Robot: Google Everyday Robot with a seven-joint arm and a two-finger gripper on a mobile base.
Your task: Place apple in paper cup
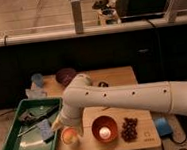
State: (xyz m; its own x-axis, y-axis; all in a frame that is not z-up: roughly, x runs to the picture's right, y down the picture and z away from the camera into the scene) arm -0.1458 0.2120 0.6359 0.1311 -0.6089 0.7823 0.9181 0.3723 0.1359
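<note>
camera view | gripper (pixel 68 126) above paper cup (pixel 69 137) | apple (pixel 69 138) inside | fingers' state: cannot tell

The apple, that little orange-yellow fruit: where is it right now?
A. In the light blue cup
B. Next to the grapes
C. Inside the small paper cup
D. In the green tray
C. The apple sits inside the pale rim of the paper cup, with the arm's end effector right above it.

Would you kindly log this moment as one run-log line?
gripper: low over paper cup | apple: in the cup | bowl: right of the cup | grapes: further right
</note>
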